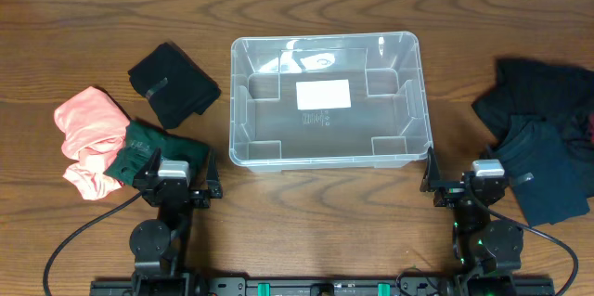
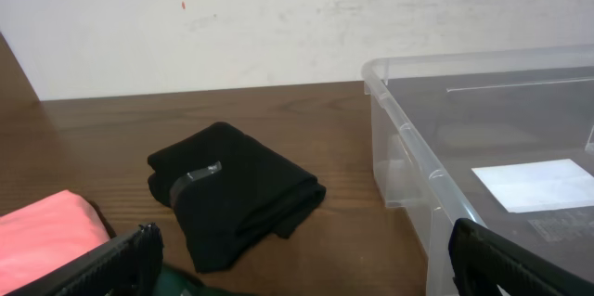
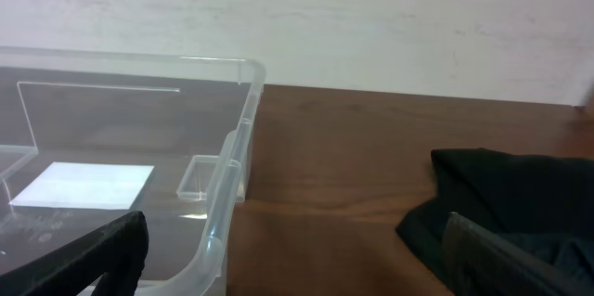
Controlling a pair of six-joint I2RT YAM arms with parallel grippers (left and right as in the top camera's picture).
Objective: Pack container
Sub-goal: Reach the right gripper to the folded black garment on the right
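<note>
The clear container [image 1: 238, 101] stands empty at the table's middle, a white label on its base; it also shows in the left wrist view [image 2: 408, 138] and the right wrist view [image 3: 232, 157]. A folded black garment [image 1: 173, 84] [image 2: 237, 194], a pink garment [image 1: 88, 138] [image 2: 46, 236] and a dark green garment [image 1: 153, 148] lie to its left. Dark garments [image 1: 543, 138] [image 3: 506, 199] are piled to its right. My left gripper [image 1: 181, 177] [image 2: 302, 263] is open and empty over the green garment's edge. My right gripper [image 1: 459, 177] [image 3: 292, 259] is open and empty beside the container's front right corner.
The wooden table [image 1: 316, 212] runs to a pale wall [image 2: 278, 18] behind. Both arm bases [image 1: 153, 240] [image 1: 487, 245] stand at the front edge with cables trailing.
</note>
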